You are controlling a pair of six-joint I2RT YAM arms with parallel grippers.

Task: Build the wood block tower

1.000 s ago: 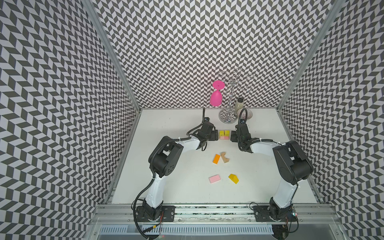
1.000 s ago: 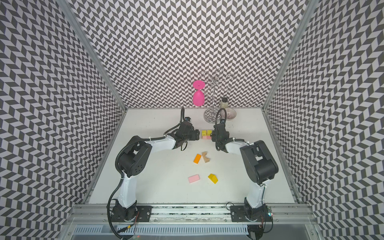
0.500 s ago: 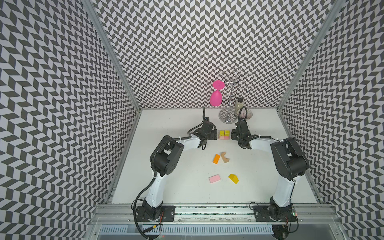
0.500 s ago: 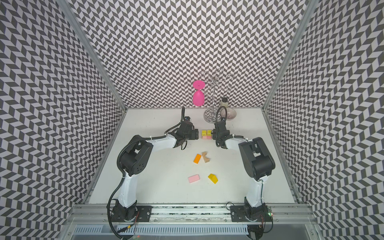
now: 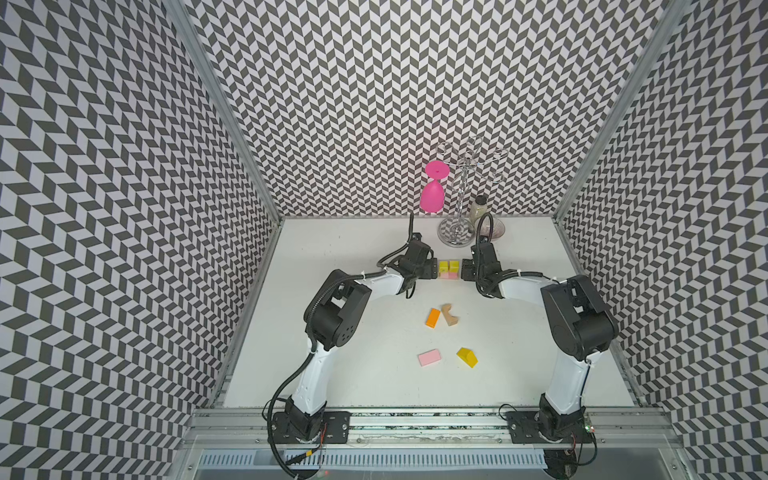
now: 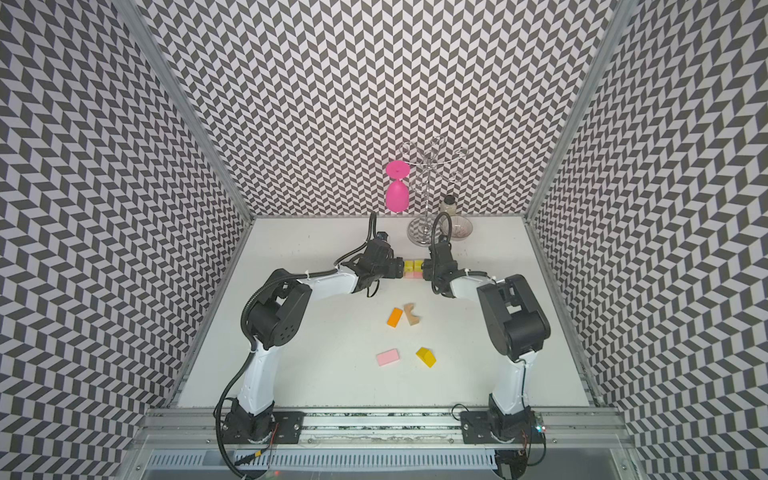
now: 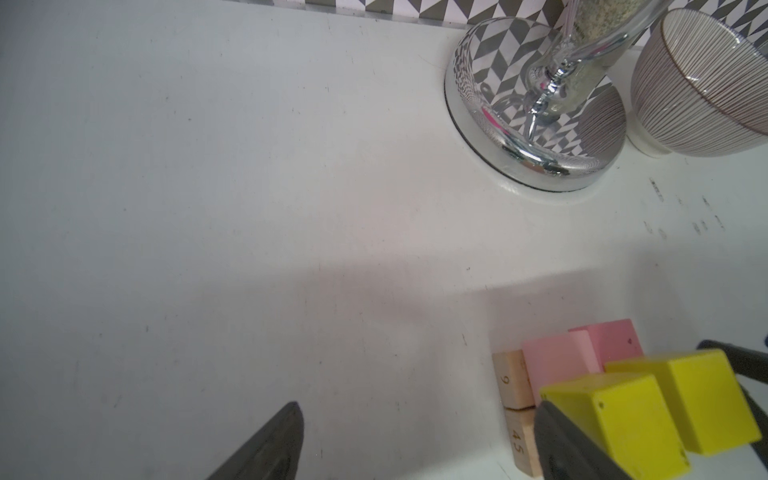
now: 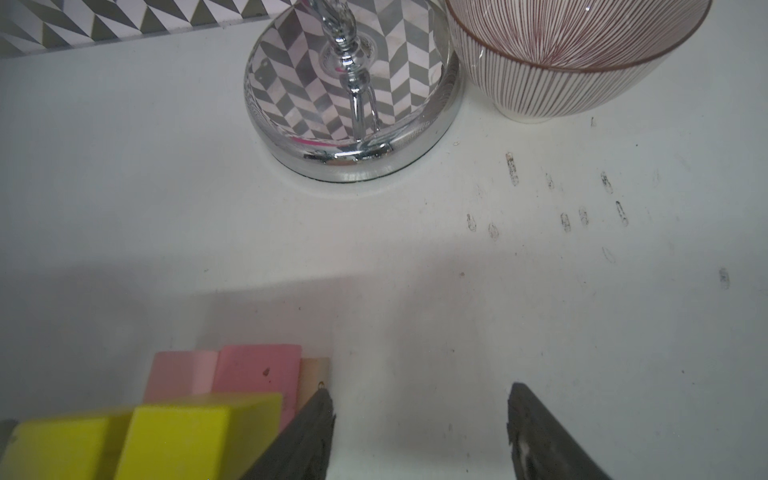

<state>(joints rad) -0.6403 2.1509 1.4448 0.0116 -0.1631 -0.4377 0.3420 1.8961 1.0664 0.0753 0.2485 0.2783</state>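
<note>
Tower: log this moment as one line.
tower: tan, pink, yellow layers | left gripper: open | right gripper: open | loose: orange bar, tan arch, pink bar, yellow roof piece

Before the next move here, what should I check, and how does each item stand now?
1. Left gripper empty: ok, jaws open.
2. Right gripper empty: ok, jaws open.
3. Yellow cubes seated on pink blocks: ok.
4. Fingers clear of the tower: cannot tell; one of each gripper sits right beside it.
5. Orange bar, arch, pink bar, roof piece lying loose, ungripped: ok.
6. Chrome stand apart from tower: ok.
</note>
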